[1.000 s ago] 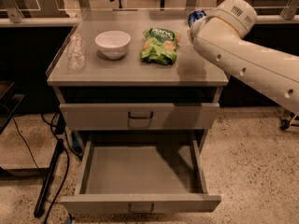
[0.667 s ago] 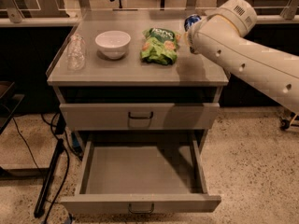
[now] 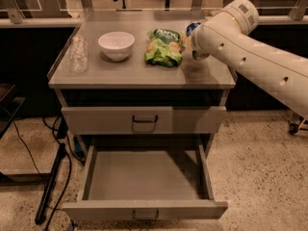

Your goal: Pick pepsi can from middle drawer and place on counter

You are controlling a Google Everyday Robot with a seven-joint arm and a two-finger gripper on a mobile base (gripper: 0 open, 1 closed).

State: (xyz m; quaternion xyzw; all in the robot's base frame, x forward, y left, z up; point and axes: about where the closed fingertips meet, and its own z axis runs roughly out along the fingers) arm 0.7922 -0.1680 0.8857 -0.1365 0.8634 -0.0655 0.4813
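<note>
The pepsi can [image 3: 192,28] shows only as a dark blue sliver behind the end of my white arm, over the right part of the counter [image 3: 139,71], just right of the green snack bag. My gripper [image 3: 194,43] is at that spot, mostly hidden by the arm's wrist, and the can has been travelling with it. The middle drawer [image 3: 144,177] is pulled wide open low in the cabinet. Its plain grey floor is bare.
On the counter stand a white bowl [image 3: 116,44], a green snack bag [image 3: 163,47] and a clear plastic bottle [image 3: 78,54]. A shut grey drawer front [image 3: 144,120] sits above the open one. Cables and a dark stand [image 3: 50,186] lie on the floor at the left.
My arm has come down and slightly left over the counter's right side. The blue can has moved with it, closer to the snack bag and lower.
</note>
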